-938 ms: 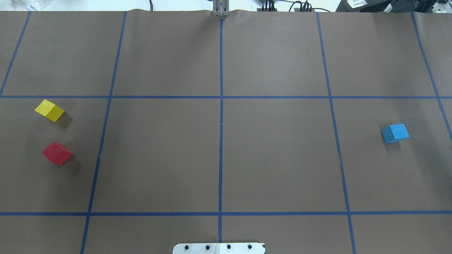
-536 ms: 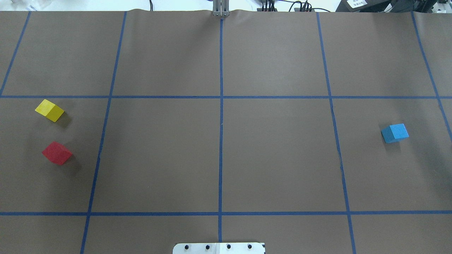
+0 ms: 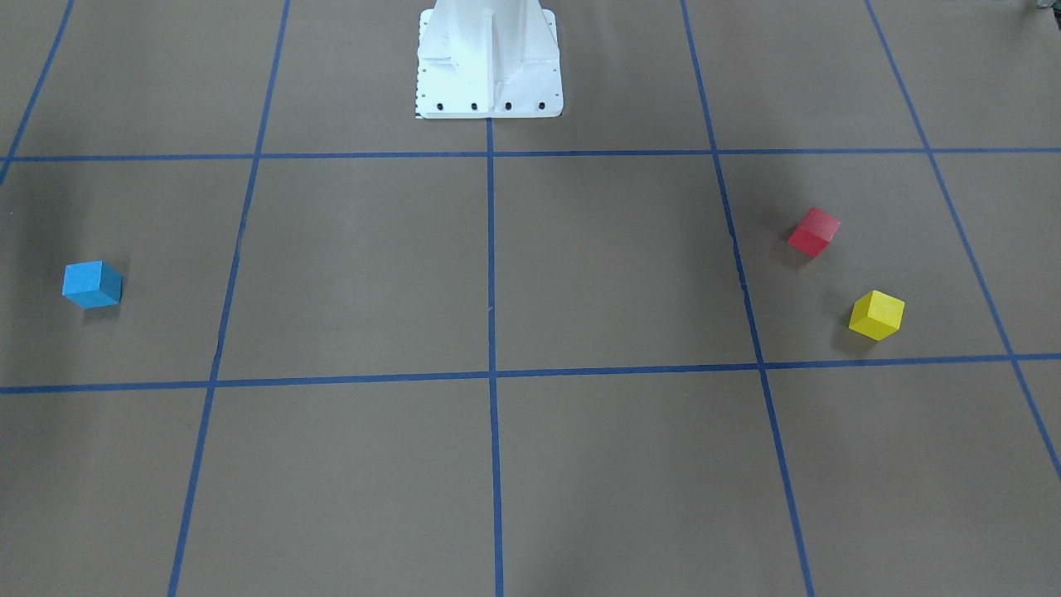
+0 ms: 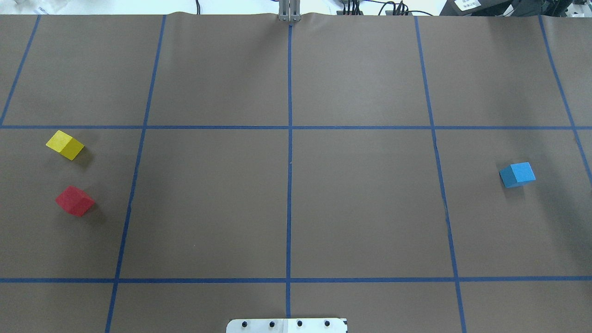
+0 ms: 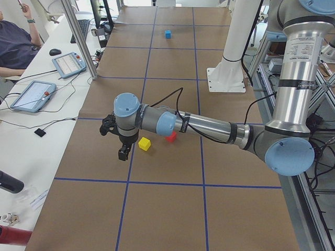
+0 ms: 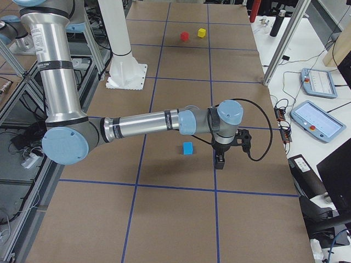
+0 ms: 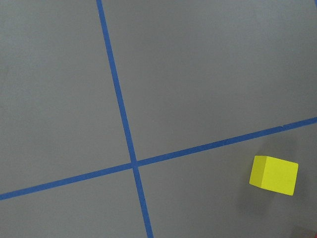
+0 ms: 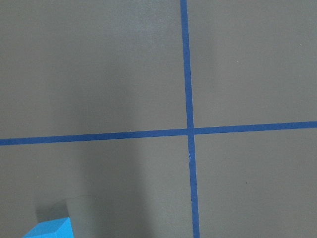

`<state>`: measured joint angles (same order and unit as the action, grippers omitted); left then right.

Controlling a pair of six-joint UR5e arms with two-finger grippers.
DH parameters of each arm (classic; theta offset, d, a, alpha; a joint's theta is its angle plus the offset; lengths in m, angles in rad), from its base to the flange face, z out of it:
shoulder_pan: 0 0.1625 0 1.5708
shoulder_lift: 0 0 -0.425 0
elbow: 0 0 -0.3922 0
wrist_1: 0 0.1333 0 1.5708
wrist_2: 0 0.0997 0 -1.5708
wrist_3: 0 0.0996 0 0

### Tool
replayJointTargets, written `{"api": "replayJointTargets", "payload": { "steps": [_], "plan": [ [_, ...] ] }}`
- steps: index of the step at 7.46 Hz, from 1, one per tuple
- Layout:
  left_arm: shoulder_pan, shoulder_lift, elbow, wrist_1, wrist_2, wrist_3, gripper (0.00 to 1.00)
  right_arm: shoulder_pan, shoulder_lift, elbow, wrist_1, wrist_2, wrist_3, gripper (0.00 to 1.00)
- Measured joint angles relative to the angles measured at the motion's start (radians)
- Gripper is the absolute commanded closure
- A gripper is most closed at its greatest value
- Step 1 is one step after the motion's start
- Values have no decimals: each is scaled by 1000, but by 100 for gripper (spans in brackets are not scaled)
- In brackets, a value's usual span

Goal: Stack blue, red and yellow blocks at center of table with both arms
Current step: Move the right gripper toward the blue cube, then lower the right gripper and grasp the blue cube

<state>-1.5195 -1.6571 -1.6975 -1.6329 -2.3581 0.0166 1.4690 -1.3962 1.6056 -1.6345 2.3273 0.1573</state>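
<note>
Blue block (image 4: 517, 174) sits on the table's right side just beside the right gripper (image 6: 219, 160), robot-ward of it, so that arm's nearer; yellow block (image 4: 64, 144) and red block (image 4: 74, 200) lie by the left gripper (image 5: 124, 152); can't tell if either gripper's spread or pinched.

You had a dull brown table cover (image 4: 208, 208) before you, ruled into large squares by thin blue tape lines (image 4: 289, 185). On it the yellow block (image 4: 64, 144) was bright lemon, the red block (image 4: 74, 200) a deep matte red and the blue block (image 4: 517, 174) a light sky blue, each a plain single colour. Your robot's base (image 3: 489, 58) was white, and the left arm (image 5: 209, 125) and right arm (image 6: 142, 121) were silver-grey with pale blue joint caps.
</note>
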Motion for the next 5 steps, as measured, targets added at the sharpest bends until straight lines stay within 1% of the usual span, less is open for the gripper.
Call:
{"api": "replayJointTargets", "payload": {
  "steps": [2,4,5],
  "plan": [
    [4,-3,-9,-2,-1,-22,0,-85,9,1,72,-8,24,0],
    [5,-4,-12,-2,-5,-27,0,-204,4,42,117,-14,170,0],
    [5,-4,-13,-2,-6,-28,0,-266,-27,58,182,-30,245,0]
  ]
}}
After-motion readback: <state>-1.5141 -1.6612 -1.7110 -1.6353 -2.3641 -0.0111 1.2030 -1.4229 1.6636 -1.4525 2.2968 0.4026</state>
